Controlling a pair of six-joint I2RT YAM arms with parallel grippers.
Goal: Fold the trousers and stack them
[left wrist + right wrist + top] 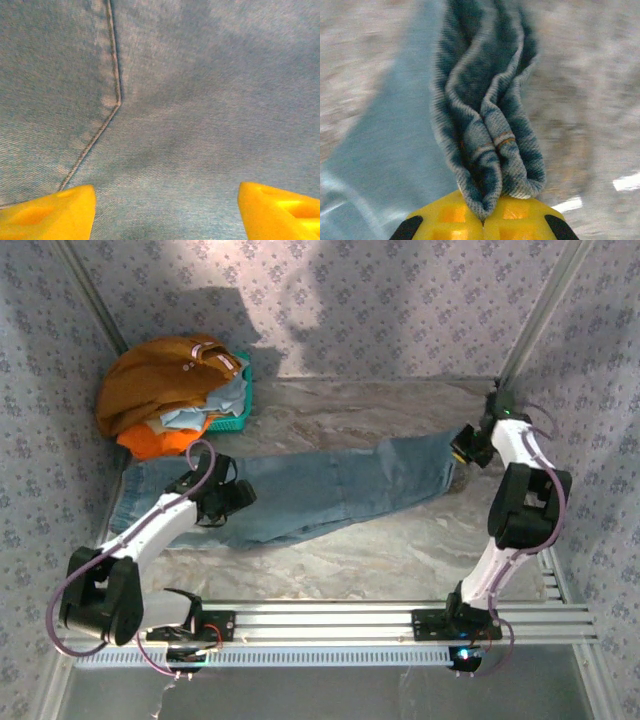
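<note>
The trousers (330,490), faded blue denim, lie stretched across the table from the left to the right. My left gripper (225,498) hovers low over the waist end, open, its yellow fingers (55,212) wide apart above flat denim with a pocket seam (116,95). At the leg end on the right, my right gripper (466,448) is shut on a bunched fold of the trousers' hem (492,150), which rises pinched from between the yellow jaws (482,220).
A green basket (232,412) at the back left holds a mustard-brown garment (160,380), a pale blue cloth and an orange cloth (150,443). Patterned walls close in the table on three sides. A metal rail (340,620) runs along the near edge.
</note>
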